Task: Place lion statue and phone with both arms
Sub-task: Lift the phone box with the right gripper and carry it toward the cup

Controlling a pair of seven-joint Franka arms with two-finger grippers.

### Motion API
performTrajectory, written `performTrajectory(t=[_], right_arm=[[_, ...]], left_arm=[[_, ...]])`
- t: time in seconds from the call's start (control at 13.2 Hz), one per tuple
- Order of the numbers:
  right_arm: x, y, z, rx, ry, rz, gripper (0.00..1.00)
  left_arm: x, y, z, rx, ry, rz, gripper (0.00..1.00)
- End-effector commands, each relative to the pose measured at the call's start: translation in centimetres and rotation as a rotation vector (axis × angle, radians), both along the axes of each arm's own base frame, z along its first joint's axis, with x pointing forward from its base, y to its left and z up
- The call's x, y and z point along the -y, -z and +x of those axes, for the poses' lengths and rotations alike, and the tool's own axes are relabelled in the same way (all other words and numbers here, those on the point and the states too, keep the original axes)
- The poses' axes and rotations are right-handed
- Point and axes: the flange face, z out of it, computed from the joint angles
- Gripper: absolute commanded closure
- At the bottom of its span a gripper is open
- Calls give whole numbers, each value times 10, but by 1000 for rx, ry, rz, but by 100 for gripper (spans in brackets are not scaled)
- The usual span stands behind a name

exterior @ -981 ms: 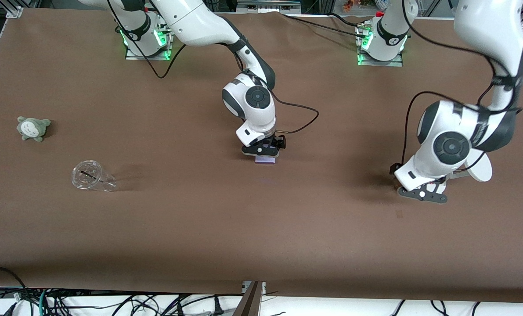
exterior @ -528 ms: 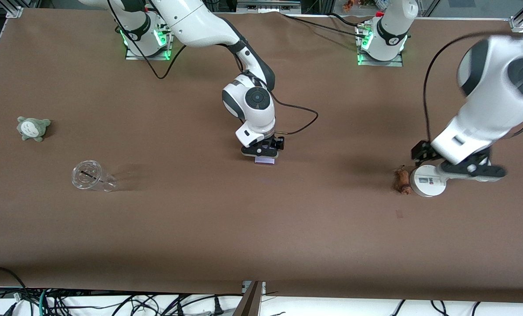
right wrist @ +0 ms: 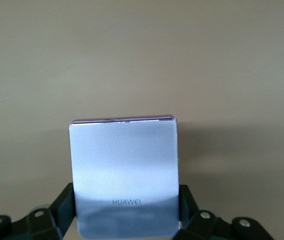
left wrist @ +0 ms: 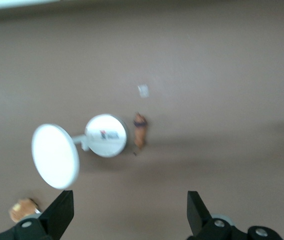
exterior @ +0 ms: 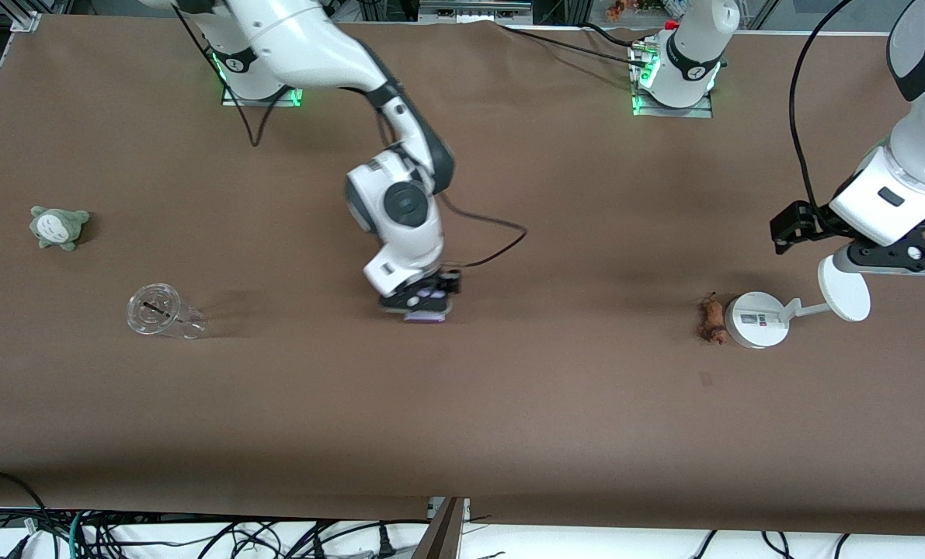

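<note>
Phone (exterior: 425,314) sits squeezed between the fingers of the right claw (exterior: 422,303), low over the middle of the worktop (exterior: 462,404). If the claw opens too soon or tips, the smooth phone could slip out and bang down. Lion statue (exterior: 711,320) lies on the worktop, touching or just beside the round base of the white stand (exterior: 757,320), well below the left claw (left wrist: 127,222). That claw is wide open and holds nothing. If it dips again, it could bump the stand and knock the lion.
</note>
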Motion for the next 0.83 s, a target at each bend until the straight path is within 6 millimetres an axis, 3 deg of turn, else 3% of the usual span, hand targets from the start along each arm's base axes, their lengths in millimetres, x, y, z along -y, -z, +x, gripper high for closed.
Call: performTrajectory(t=[0.0,0.23,0.38,0.53,0.6,0.75], right_arm=[[80,-24,35,-57,-29,-24,51],[163,-16,66,-99,-43,-40,54],[197,-4,70,-128,-43,-46,54],[245,6,80,-145,-2,-34,54],[264,11,83,-160,30,-21,54],[282,22,79,-182,31,-22,54]], left_arm=[[-4,-13,-17,-2,-11,-51,0],[-15,-3,-39,40,-27,-43,0],[-14,-2,-48,45,-23,-35,0],[-16,-2,-49,33,-25,-32,0],[-16,-3,-49,35,-25,-32,0],[-17,-4,-49,38,-28,-32,0]])
